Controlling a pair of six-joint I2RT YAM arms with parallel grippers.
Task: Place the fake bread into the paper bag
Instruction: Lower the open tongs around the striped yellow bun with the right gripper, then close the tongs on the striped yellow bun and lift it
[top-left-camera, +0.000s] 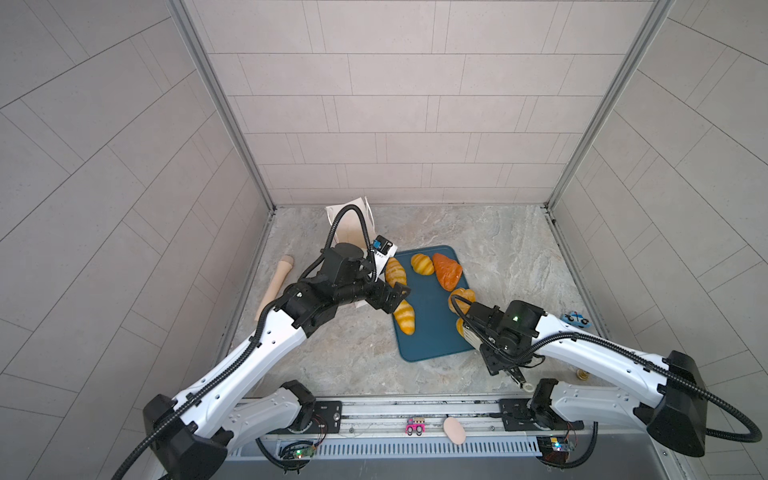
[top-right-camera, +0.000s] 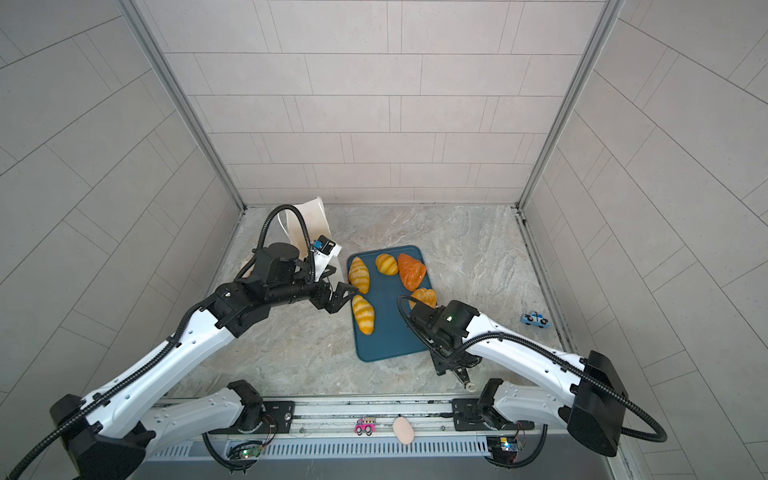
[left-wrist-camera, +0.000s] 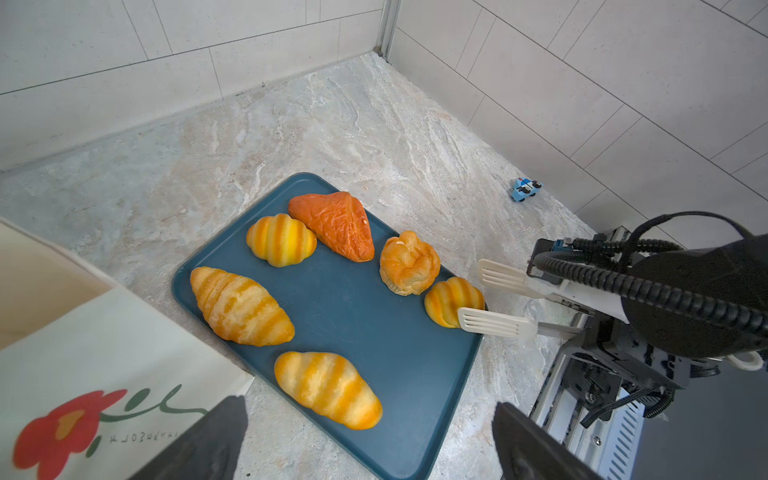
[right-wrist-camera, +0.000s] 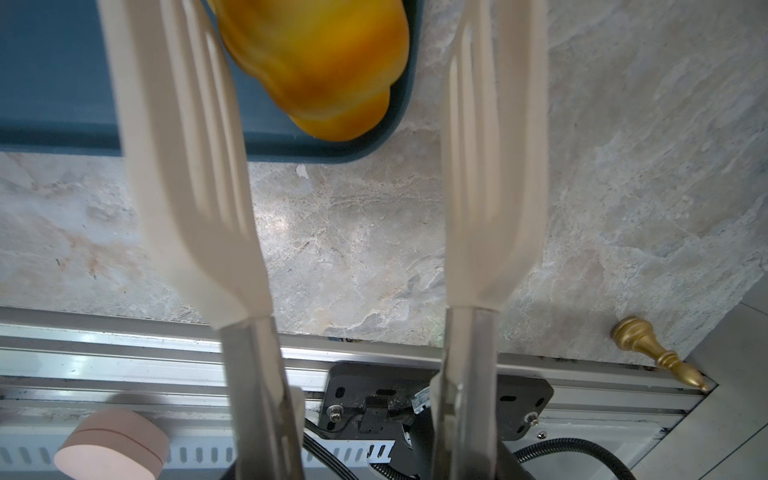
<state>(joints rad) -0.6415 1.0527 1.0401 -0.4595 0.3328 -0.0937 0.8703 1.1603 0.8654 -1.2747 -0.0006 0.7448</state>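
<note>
Fake bread (top-left-camera: 446, 272) in view: six pcs, all on the blue tray (left-wrist-camera: 361, 332) on the marble bench (top-left-camera: 498, 249) — long croissant (left-wrist-camera: 241, 307), 2nd long croissant (left-wrist-camera: 328, 388), short striped roll (left-wrist-camera: 280, 239), orange-brown loaf (left-wrist-camera: 336, 224) just beside it, knotted bun (left-wrist-camera: 409, 264), small striped roll (left-wrist-camera: 453, 301) at the tray's near-right corner. Paper bag (top-left-camera: 353, 226) stands upright just off the tray's far-left corner, red flower (left-wrist-camera: 62, 424) on its face; L arm (top-left-camera: 266, 345) covers much of it in both top views, so contents: can't tell. L hand (top-left-camera: 400, 300) wide open, empty, hovers over the tray's left edge btw the two long croissants, near the bag. R hand (top-left-camera: 498, 361) grips white slotted tongs (right-wrist-camera: 187, 187); blades apart, one each side of the small striped roll, not pinching it; contact can't tell. Elsewhere: wooden rolling pin (top-left-camera: 276, 286) left of the bag, blue toy car (top-left-camera: 575, 320) at the bench's R edge.
</note>
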